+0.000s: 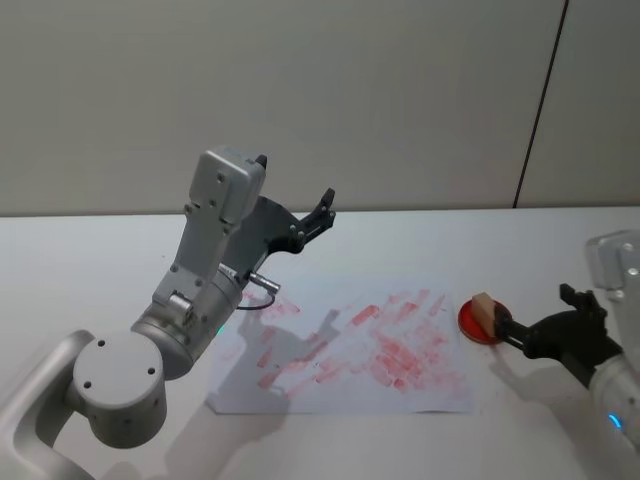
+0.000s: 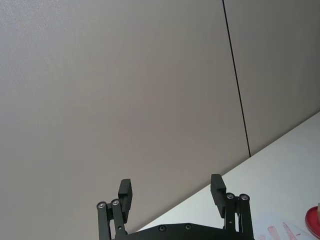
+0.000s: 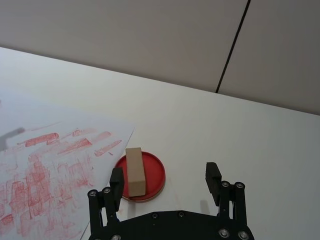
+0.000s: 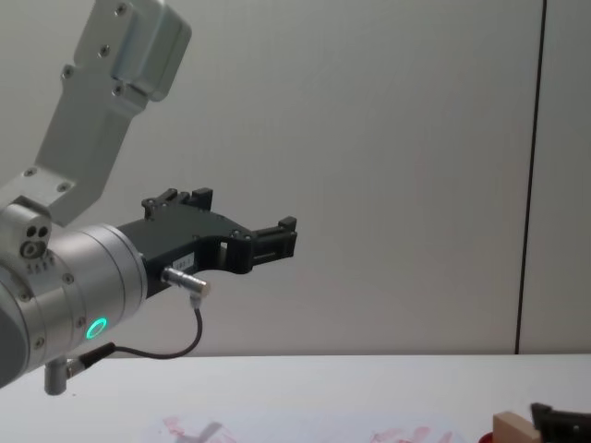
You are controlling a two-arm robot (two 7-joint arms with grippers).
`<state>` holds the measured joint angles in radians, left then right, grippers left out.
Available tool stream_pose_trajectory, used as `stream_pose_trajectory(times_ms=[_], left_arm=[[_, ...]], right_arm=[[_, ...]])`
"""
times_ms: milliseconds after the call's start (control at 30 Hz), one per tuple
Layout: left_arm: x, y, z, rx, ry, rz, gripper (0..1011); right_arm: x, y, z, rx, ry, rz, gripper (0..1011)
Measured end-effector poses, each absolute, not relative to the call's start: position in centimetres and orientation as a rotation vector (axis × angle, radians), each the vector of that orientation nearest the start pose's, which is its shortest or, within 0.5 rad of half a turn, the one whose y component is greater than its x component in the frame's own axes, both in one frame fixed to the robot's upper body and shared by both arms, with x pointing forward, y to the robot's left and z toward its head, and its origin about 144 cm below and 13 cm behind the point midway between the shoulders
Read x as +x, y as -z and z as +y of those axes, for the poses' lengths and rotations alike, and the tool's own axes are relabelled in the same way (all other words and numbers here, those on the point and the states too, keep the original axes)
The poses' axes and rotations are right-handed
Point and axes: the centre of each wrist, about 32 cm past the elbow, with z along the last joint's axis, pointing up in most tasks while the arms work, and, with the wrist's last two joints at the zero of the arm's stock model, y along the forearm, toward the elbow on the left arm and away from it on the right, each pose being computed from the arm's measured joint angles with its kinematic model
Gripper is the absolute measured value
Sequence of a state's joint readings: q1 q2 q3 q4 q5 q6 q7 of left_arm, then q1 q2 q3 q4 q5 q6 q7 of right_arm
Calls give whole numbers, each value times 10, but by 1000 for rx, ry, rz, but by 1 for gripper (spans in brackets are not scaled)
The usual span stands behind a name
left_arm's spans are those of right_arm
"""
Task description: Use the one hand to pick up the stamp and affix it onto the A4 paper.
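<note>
The white counter (image 1: 560,240) carries the A4 paper (image 1: 340,395), smeared with red prints, at centre. My left pincer (image 1: 322,210) is raised above the paper's far left, fingers apart. My right pincer (image 3: 165,172) sits low at the right, fingers apart and unclamped, around the red disc (image 3: 154,172). The stamp (image 3: 135,172) rests on that disc, just right of the paper.

A4 paper (image 1: 350,350) flat on the table (image 1: 80,260), lower centre of the head view. Ink pad (image 1: 478,328) on the table just off the paper's right edge, stamp (image 1: 484,308) on top of it. Right gripper (image 1: 535,310) at lower right, low over the table, one finger just beside the stamp. Left gripper (image 1: 325,205) raised high, left of centre, well apart from the paper, wall (image 1: 400,100) behind.
</note>
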<state>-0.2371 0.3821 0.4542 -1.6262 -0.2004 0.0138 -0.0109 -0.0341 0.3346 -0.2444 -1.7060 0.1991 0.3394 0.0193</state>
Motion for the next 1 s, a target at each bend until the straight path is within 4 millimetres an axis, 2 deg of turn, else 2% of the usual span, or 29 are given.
stream_pose_trajectory(times_ms=[367,733,967,1000], left_arm=[[492,-1204,198,61,-1124,-268,1001],[492,-1204,198,61,-1124,-268,1002],[492,-1204,198,61,-1124,-268,1001],[492,-1204,198,61,-1124,-268,1001]], right_arm=[[464,-1147,-220,-396,1250,126,1003],[480,-1139,-208,-427,1226,130,1003],[485,-1137,-204,-437,1217,130,883],[486,-1137,-203,-439,1215,130,827]])
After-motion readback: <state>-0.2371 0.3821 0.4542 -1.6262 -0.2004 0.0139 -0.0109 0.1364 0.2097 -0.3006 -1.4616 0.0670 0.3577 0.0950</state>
